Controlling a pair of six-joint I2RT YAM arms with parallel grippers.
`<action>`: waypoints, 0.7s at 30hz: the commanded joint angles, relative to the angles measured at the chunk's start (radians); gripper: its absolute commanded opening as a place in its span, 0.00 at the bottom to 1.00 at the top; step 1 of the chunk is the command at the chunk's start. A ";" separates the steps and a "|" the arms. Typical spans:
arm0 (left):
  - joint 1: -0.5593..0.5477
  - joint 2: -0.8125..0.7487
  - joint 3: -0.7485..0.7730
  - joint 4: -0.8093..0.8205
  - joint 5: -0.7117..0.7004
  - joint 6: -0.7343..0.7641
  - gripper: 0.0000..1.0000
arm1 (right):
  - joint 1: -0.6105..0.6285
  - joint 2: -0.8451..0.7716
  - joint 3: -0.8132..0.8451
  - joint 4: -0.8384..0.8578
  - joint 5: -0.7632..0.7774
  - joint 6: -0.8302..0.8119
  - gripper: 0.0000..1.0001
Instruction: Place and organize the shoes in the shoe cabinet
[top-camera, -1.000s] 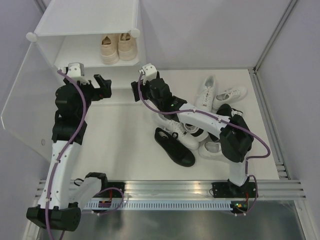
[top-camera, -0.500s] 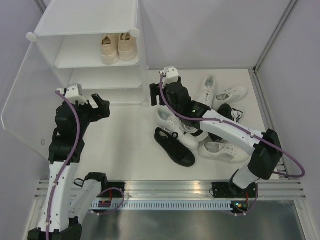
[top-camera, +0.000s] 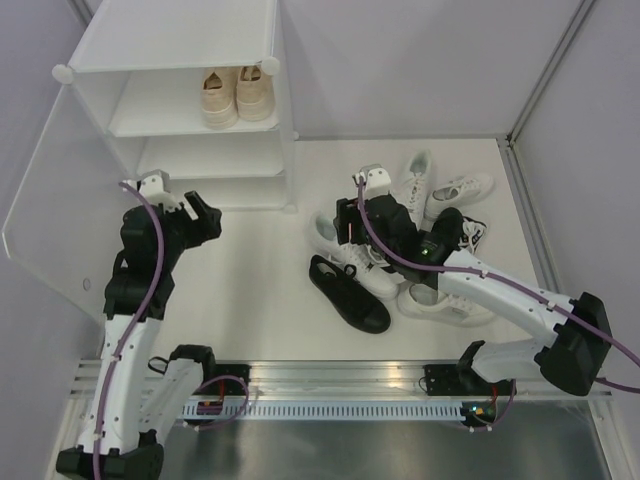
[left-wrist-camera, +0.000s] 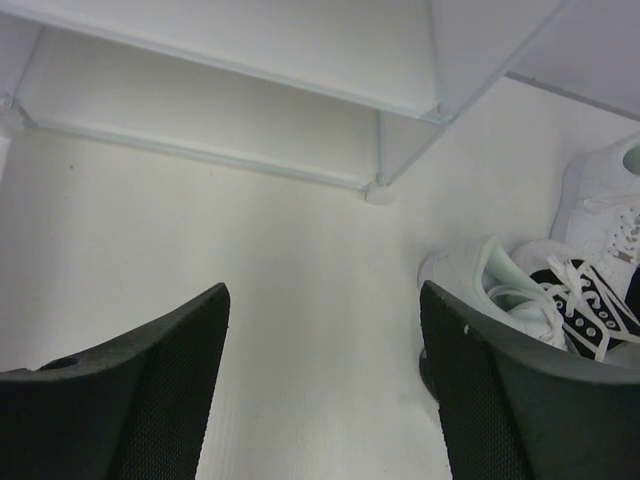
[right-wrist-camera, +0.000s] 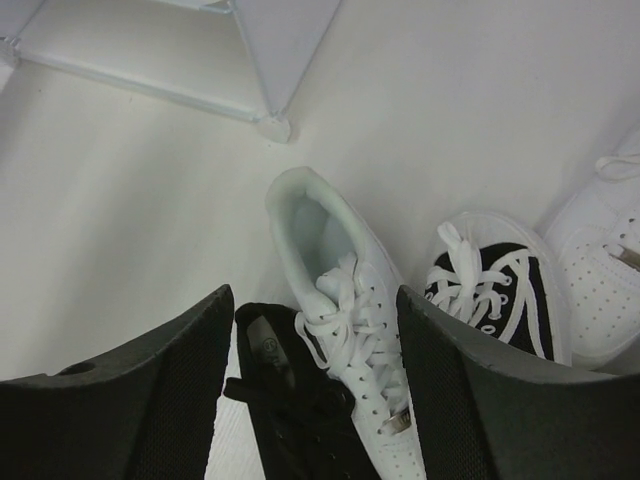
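The shoe cabinet (top-camera: 180, 60) stands at the back left with a beige pair (top-camera: 238, 95) on a shelf. The other shoes lie in a pile on the floor to the right: a white sneaker (top-camera: 358, 265), a black one (top-camera: 350, 297), a black-and-white one (top-camera: 455, 225) and more white ones (top-camera: 412, 183). My right gripper (top-camera: 345, 222) is open and empty, hovering over the white sneaker (right-wrist-camera: 345, 290) and the black one (right-wrist-camera: 290, 410). My left gripper (top-camera: 207, 222) is open and empty above bare floor in front of the cabinet, also seen in the left wrist view (left-wrist-camera: 322, 300).
The cabinet's frosted door (top-camera: 45, 210) hangs open at the far left. The cabinet's corner foot (right-wrist-camera: 272, 128) is just left of the pile. A raised rail (top-camera: 535, 240) bounds the floor on the right. The left wrist view catches a white sneaker (left-wrist-camera: 480, 285) at its right edge.
My right gripper has drawn back from the cabinet front, moving right and toward me to above the shoe pile. My left gripper has pulled back and lowered slightly. Both stay open.
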 joint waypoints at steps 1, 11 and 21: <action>-0.002 0.087 0.104 0.158 -0.012 -0.039 0.79 | -0.001 -0.001 -0.005 0.102 -0.067 0.009 0.70; -0.002 0.459 0.331 0.538 -0.046 0.059 0.61 | -0.001 0.071 -0.004 0.259 -0.205 0.012 0.69; -0.001 0.688 0.449 0.648 -0.046 0.137 0.49 | -0.001 0.053 -0.057 0.288 -0.226 0.012 0.69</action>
